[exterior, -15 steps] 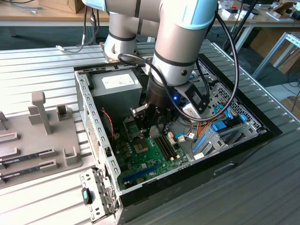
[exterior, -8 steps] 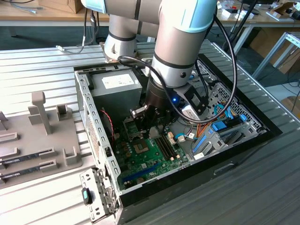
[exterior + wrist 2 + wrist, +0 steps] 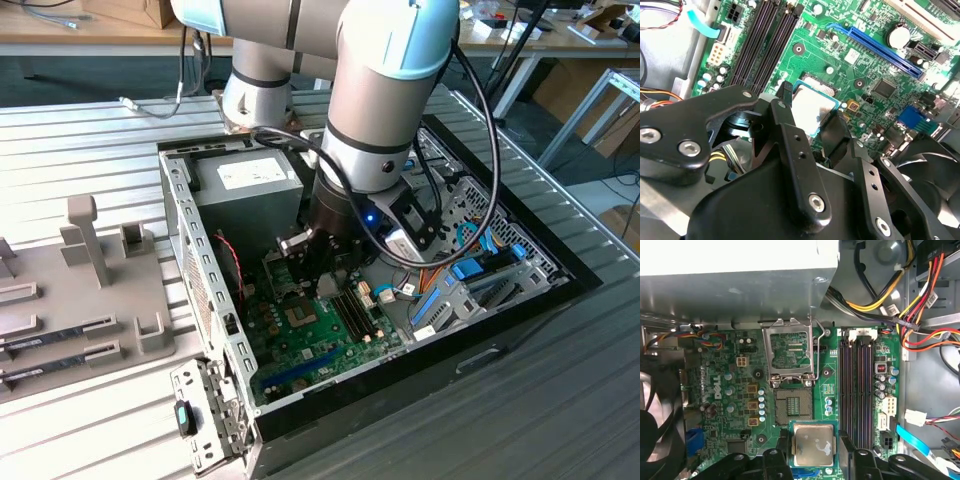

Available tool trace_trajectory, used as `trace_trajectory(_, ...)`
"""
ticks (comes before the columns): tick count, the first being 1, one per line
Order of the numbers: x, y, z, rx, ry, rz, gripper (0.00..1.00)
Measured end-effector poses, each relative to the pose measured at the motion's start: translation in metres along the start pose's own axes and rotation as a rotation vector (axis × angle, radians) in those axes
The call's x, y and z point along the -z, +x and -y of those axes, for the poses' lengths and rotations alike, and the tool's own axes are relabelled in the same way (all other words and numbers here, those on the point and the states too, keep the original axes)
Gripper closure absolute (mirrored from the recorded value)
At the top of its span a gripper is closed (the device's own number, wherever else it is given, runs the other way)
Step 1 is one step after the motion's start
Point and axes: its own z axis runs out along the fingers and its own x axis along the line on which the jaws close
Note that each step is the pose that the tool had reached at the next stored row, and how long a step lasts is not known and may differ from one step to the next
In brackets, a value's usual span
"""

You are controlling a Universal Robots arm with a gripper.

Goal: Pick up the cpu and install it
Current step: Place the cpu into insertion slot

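The cpu [image 3: 812,445] is a small square chip with a dull silver top and a thin green rim. My gripper [image 3: 814,441] is shut on it, with one black finger [image 3: 782,452] on each side. In the second wrist view the cpu [image 3: 812,107] hangs between the fingertips [image 3: 785,92] just above the green motherboard [image 3: 840,55]. The open socket [image 3: 794,404] lies a short way beyond the chip, its hinged metal frame [image 3: 790,352] flipped up. In the exterior view my gripper [image 3: 315,265] reaches down into the computer case, close above the socket [image 3: 300,315].
The grey power-supply box [image 3: 255,185] stands at the back of the case. Black memory slots [image 3: 857,385] run beside the socket, and coloured cables [image 3: 920,300] hang past them. A black fan [image 3: 655,415] sits on the other side. A grey fixture [image 3: 80,290] lies on the exterior view's left.
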Motion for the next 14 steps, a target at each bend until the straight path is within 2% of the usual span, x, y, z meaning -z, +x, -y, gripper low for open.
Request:
trace_trajectory(4,-0.0052,0.0001,-0.0008,0.000,0.0001,0.0000,0.53)
trace_trajectory(6,-0.0071,0.0002,-0.0036,0.006,0.0001,0.0005,0.53)
trace_trajectory(9,-0.0080,0.0003,-0.0078,0.041,0.0000,0.0038,0.53)
trace_trajectory(11,-0.0084,0.0003,-0.0082,0.095,0.0003,0.0086,0.53)
trace_trajectory(14,-0.0087,0.0003,-0.0083,0.099,-0.0003,0.0092,0.53)
